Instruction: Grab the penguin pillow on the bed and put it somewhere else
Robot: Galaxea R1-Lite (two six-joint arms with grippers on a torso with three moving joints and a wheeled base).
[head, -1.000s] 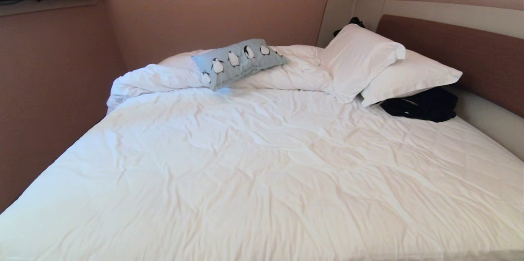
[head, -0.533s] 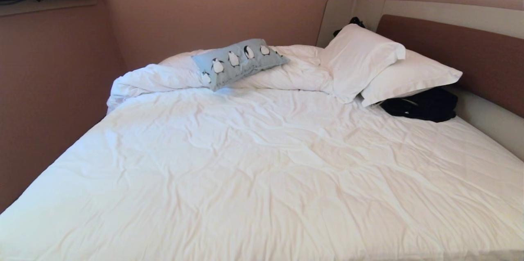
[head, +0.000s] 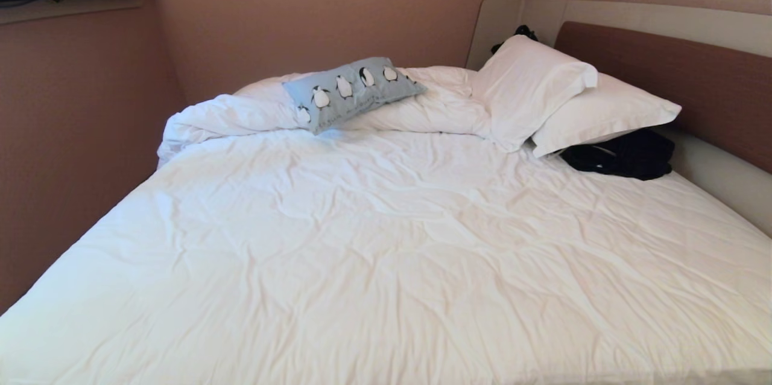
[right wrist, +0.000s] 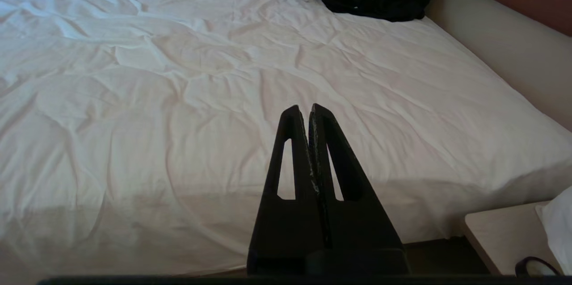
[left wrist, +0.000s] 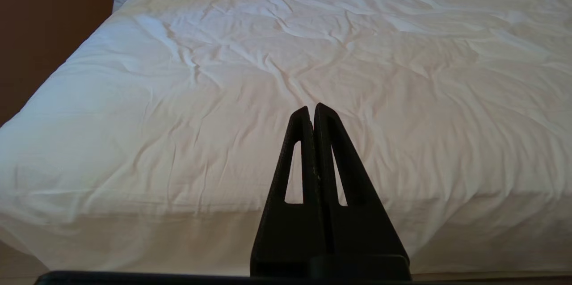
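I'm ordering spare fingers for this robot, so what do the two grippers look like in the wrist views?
Both match. The left gripper and right gripper each have two matte black fingers that taper from a wide base to a narrow tip, each with a long slot cut through it. The right gripper's inner edges show pale scuffing. No cables or markings show; the arms are out of view.

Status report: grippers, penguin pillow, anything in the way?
Left gripper and right gripper shut, empty, near the bed's foot. Penguin pillow untouched on bunched duvet. Path clear.
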